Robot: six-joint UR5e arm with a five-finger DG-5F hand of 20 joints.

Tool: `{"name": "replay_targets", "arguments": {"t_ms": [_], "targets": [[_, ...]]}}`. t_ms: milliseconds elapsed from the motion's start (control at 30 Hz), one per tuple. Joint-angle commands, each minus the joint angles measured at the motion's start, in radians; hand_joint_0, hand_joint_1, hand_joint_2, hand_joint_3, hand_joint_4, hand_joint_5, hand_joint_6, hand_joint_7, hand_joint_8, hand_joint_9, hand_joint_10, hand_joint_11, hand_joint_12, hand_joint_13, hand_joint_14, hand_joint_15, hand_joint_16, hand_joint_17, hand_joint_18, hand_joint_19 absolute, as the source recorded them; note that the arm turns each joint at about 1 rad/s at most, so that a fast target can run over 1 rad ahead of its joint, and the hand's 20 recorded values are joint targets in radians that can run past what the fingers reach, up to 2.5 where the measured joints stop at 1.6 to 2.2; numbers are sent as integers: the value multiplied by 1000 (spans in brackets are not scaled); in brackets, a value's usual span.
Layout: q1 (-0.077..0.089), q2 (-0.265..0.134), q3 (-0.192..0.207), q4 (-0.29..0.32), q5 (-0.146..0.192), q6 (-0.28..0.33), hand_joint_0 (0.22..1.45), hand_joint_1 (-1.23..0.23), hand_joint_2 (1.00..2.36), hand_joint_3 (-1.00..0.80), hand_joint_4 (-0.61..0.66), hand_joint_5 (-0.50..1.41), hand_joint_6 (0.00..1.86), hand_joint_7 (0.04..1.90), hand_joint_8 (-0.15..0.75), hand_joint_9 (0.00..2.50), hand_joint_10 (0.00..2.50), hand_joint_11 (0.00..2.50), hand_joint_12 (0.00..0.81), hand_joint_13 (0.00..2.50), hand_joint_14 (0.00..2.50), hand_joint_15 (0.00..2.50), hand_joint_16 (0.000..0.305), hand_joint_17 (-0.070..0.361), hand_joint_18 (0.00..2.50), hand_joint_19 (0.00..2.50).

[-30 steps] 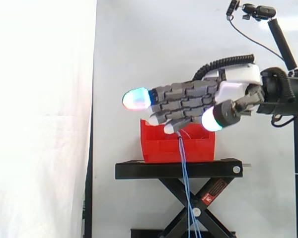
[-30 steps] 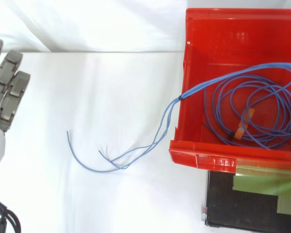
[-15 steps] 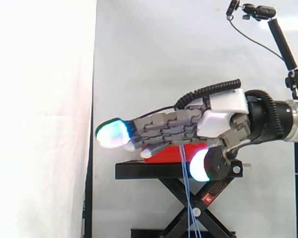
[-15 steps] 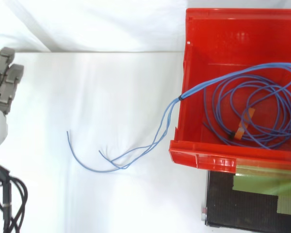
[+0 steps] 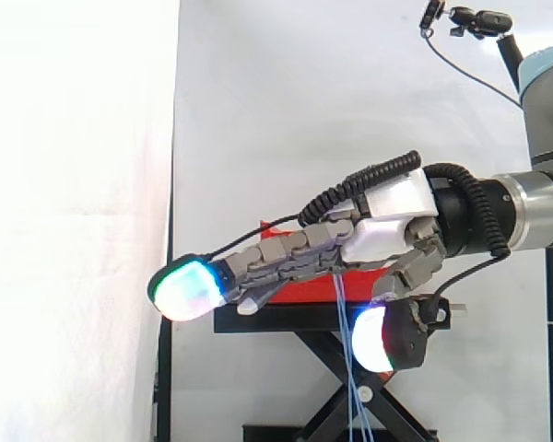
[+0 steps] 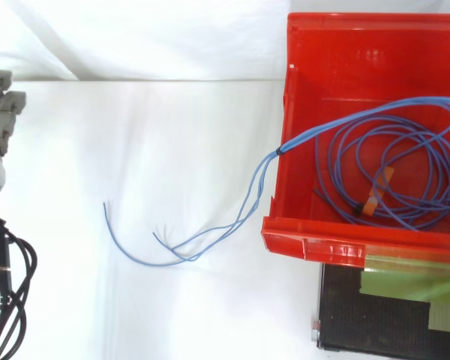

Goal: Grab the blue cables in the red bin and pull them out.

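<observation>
White curtain [image 5: 74, 138] behind, blue cables [image 6: 279, 152] lie in the red bin [image 6: 307, 244] — robot hand [image 5: 387, 230] well apart, straight-fingered, empty.

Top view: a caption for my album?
Blue cables coiled in a red bin, ends trailing over its wall, robot hand well apart.

The hand [image 5: 387, 221] has matt grey plastic fingers [image 5: 286, 253] and a smooth, glossy white shell. Behind the fingers, the red bin [image 6: 337, 67] is shiny plastic and its blue cables [image 6: 279, 151] look smooth. Below them, the black stand [image 5: 286, 319] looks like matt metal.
</observation>
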Motion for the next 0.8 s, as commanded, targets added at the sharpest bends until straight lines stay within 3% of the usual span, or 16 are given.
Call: {"name": "replay_targets", "arguments": {"t_ms": [0, 33, 233, 400, 433, 633, 767], "targets": [[-9, 0, 21, -59, -7, -53, 803, -780, 1000, -1000, 187, 131, 5, 191, 200, 0, 3, 139, 317, 0, 9, 341, 45, 101, 0, 533], [-9, 0, 21, -59, -7, -53, 803, -780, 1000, -1000, 189, 135, 5, 186, 200, 0, 3, 135, 317, 0, 8, 341, 45, 101, 0, 534], [-20, 0, 56, -133, -27, -202, 803, -779, 1000, -1000, 192, 141, 5, 186, 205, 0, 3, 137, 317, 0, 9, 343, 45, 101, 0, 534], [-26, 0, 80, -156, -26, -291, 804, -780, 1000, -1000, 197, 152, 5, 186, 208, 2, 3, 133, 319, 0, 8, 345, 45, 102, 0, 531], [-31, 0, 90, -166, -27, -345, 805, -779, 1000, -1000, 197, 153, 5, 186, 209, 5, 3, 134, 319, 0, 10, 349, 45, 102, 0, 536], [-34, 0, 99, -174, -23, -512, 804, -781, 1000, -1000, 198, 177, 5, 192, 214, 29, 3, 142, 320, 0, 8, 339, 45, 101, 0, 538], [-35, 0, 99, -176, -21, -569, 804, -782, 1000, -1000, 199, 210, 6, 200, 216, 43, 3, 148, 320, 0, 10, 349, 45, 101, 0, 536]]}}
